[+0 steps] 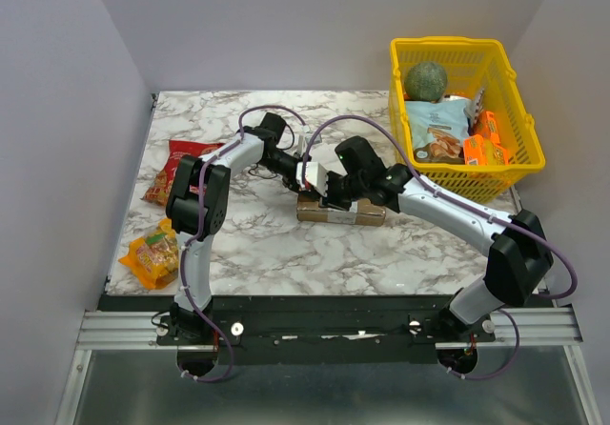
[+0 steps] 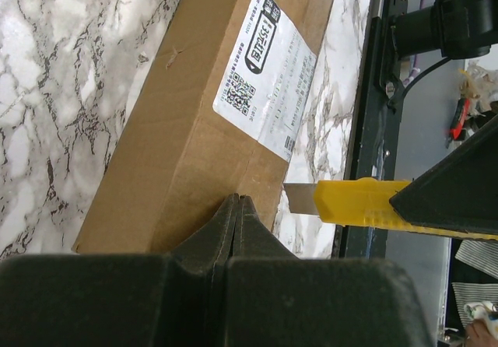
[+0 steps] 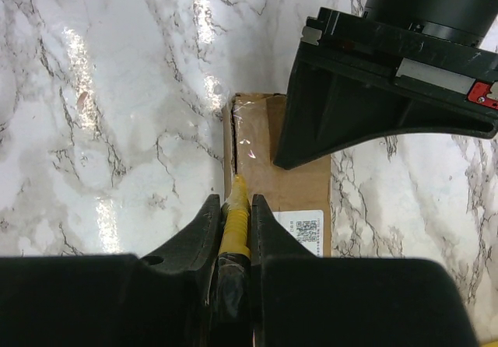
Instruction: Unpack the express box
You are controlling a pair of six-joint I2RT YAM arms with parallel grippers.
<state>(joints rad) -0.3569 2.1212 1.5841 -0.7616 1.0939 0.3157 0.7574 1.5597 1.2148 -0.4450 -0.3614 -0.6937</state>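
Yellow basket [image 1: 446, 43], table's [image 1: 286, 244] far right corner, snack packs [image 1: 438, 130] inside; red snack bag [image 1: 176, 168], left edge; orange snack bag [image 1: 154, 253], near-left corner

White label [image 2: 264, 75] on the express box [image 2: 171, 137]
It carries a QR code [image 2: 243, 96] and a black header; the print is too small to read.

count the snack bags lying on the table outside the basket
2. One red bag near the table's left edge, one orange bag closer to the front left corner. The yellow basket holds more packets, some maybe hidden.
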